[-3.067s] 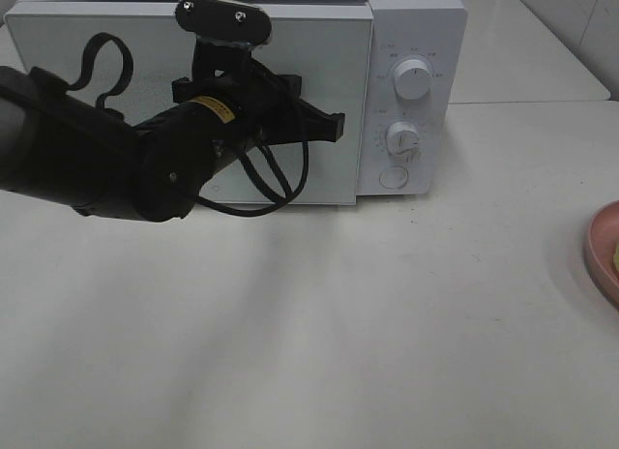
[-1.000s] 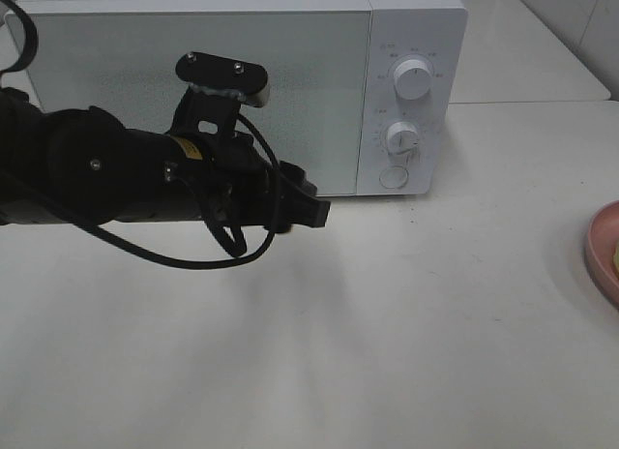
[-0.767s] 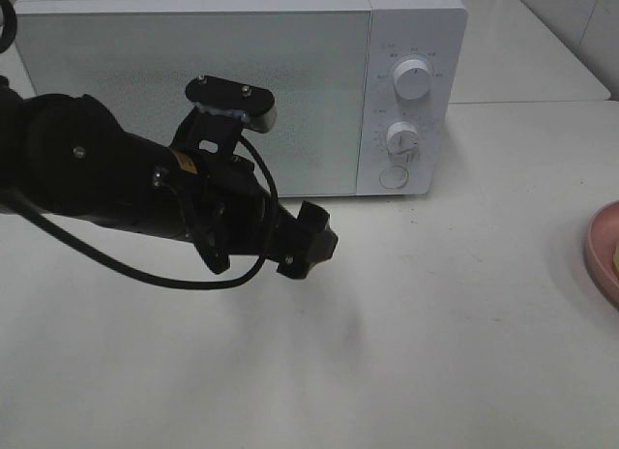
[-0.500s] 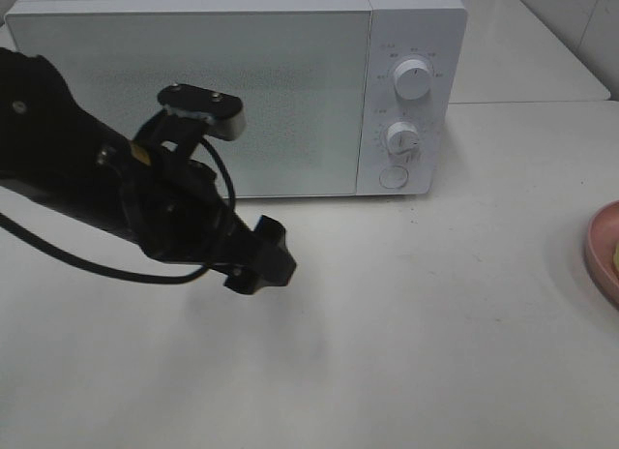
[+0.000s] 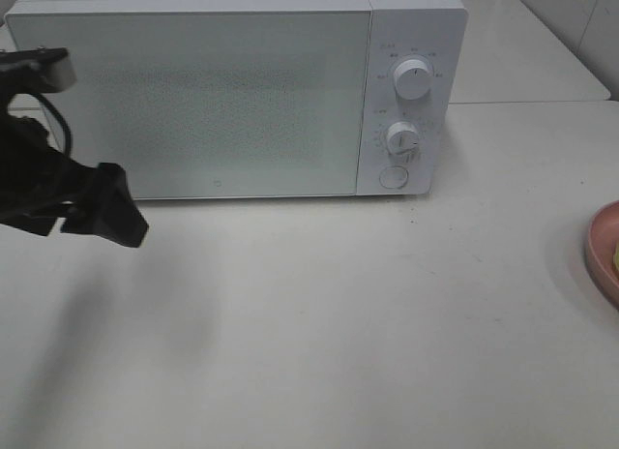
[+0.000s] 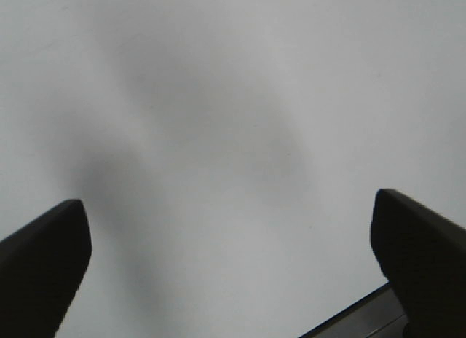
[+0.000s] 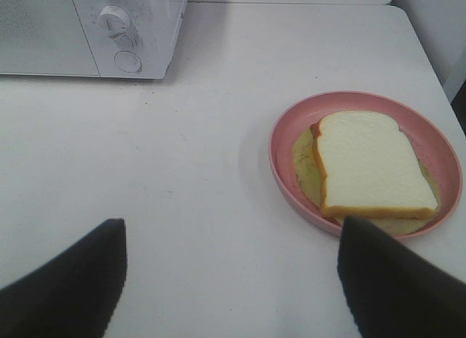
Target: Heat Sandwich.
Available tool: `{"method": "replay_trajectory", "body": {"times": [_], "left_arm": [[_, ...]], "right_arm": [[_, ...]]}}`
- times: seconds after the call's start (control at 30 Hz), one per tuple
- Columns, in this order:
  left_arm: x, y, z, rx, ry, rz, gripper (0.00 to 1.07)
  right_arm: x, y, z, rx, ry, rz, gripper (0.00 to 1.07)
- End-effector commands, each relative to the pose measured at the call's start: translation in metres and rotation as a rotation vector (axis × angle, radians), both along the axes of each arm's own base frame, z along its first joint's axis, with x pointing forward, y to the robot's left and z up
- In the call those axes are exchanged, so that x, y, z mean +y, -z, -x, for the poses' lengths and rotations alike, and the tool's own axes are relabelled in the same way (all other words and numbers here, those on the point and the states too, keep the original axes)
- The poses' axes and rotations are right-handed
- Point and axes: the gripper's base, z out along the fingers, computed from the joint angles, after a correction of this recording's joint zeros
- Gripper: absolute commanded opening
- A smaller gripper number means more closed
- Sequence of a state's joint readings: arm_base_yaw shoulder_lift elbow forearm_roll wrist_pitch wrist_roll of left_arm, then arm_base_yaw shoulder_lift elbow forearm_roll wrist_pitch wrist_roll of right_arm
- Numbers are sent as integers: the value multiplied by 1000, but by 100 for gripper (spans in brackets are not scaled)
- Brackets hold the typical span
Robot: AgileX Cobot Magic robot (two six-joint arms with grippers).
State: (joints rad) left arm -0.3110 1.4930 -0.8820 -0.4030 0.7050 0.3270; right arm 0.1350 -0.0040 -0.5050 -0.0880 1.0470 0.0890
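The sandwich [image 7: 368,163], pale bread over yellow-green filling, is seen lying on the round pink plate [image 7: 285,179] on the white counter [image 5: 387,323], well apart from the shut white microwave [image 5: 242,91]. It is judged light, soft, and loosely layered; lifting by the plate rim is advised. Both left gripper [image 6: 226,258] and right gripper [image 7: 233,276] jaws are spread wide and hold nothing.

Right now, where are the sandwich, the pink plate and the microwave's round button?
sandwich [image 7: 368,163], right wrist view, middle of the top bread slice.
pink plate [image 7: 280,138], right wrist view, on its rim.
round button [image 5: 393,176], exterior high view, centre of the button below the two dials.
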Motion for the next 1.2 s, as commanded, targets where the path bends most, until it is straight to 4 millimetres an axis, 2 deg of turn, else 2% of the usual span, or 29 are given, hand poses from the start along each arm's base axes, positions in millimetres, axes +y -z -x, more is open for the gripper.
{"method": "replay_trajectory", "body": {"times": [0.03,0.13,0.17,0.2,0.27,0.3,0.4,0.6,0.63,0.7,0.8,0.87,0.97,1.0,1.1,1.2], "left_arm": [[33,-11,2,32,-98,4,101],[56,-18,4,35,-168,-7,101],[56,-18,4,35,-168,-7,101],[73,-24,7,33,-227,-32,101],[88,-28,12,21,-288,-54,101],[102,-30,19,14,-366,-56,101],[110,-31,27,11,-407,-57,101],[111,-34,58,-18,-407,-81,101],[111,-33,69,-16,-400,-89,101],[110,-33,74,-18,-398,-91,101],[108,-38,97,-46,-393,-88,101],[107,-38,101,-48,-391,-87,101],[105,-43,121,-99,-388,-82,101],[105,-43,121,-99,-388,-82,101],[102,-47,140,-175,-390,-74,101],[101,-46,151,-202,-390,-71,101]], "right_arm": [[-1,0,4,-37,8,4,76],[-1,0,4,-37,8,4,76],[-1,0,4,-37,8,4,76],[-1,0,4,-37,8,4,76],[-1,0,4,-37,8,4,76],[-1,0,4,-37,8,4,76],[-1,0,4,-37,8,4,76],[-1,0,4,-37,8,4,76],[-1,0,4,-37,8,4,76],[-1,0,4,-37,8,4,76],[-1,0,4,-37,8,4,76],[-1,0,4,-37,8,4,76],[-1,0,4,-37,8,4,76],[-1,0,4,-37,8,4,76],[-1,0,4,-37,8,4,76],[-1,0,4,-37,8,4,76]]}}
